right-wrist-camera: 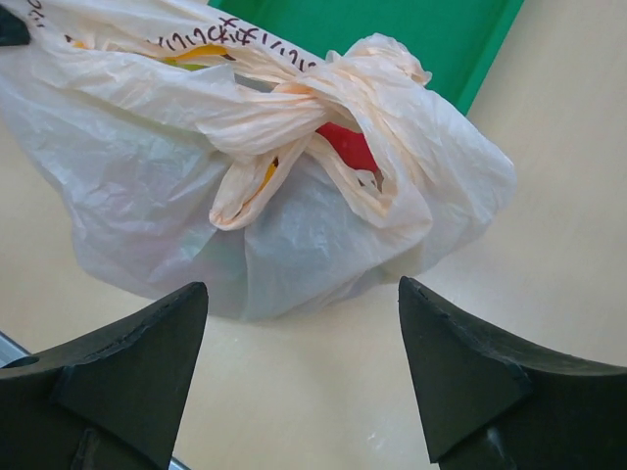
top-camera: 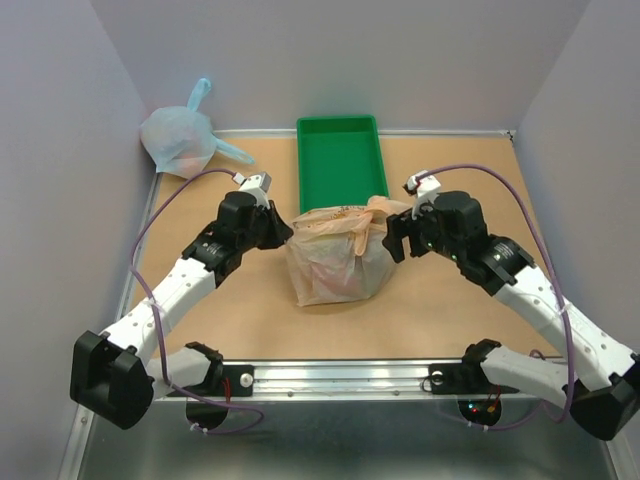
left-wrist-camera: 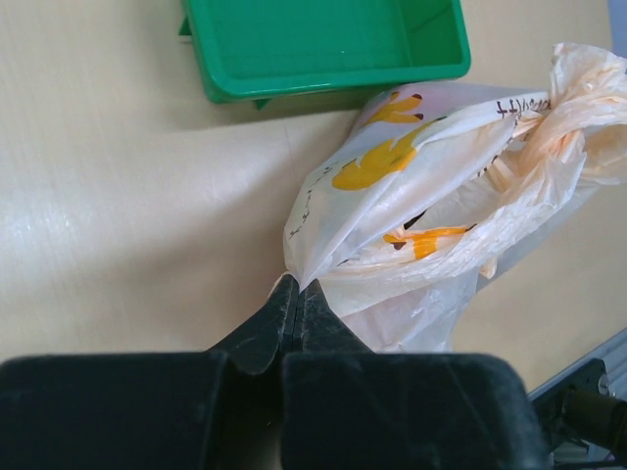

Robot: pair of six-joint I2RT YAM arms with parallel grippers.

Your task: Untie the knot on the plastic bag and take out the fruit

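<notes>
We see the plastic bag (top-camera: 335, 258) sitting in the middle of the table (top-camera: 250, 320), between the two arms and just on the near side of the green tray (top-camera: 340, 165); its far edge seems to touch the tray's near rim, though we cannot say for sure. The bag is thin, crinkly and see-through, a pale peach-orange, printed with yellow-orange shapes and a line of small dark writing. It bulges into a rounded lump. Its handles are twisted together into a knot (right-wrist-camera: 313, 93) on the upper right side, with loose ears of plastic sticking out around it. Through a gap just below the knot we can make out a red bit of the fruit (right-wrist-camera: 348, 147); the rest of what is inside is only a blur behind the plastic. The left gripper (left-wrist-camera: 296, 289) has its fingers pressed together on a fold at the bag's left side, drawing the film into a taut peak. The right gripper (right-wrist-camera: 302, 292) is spread wide, facing the knotted side from the right, with the bag beyond its fingertips and not touched by them. A pale blue bag (top-camera: 178, 140) lies at the far left corner, well apart.
</notes>
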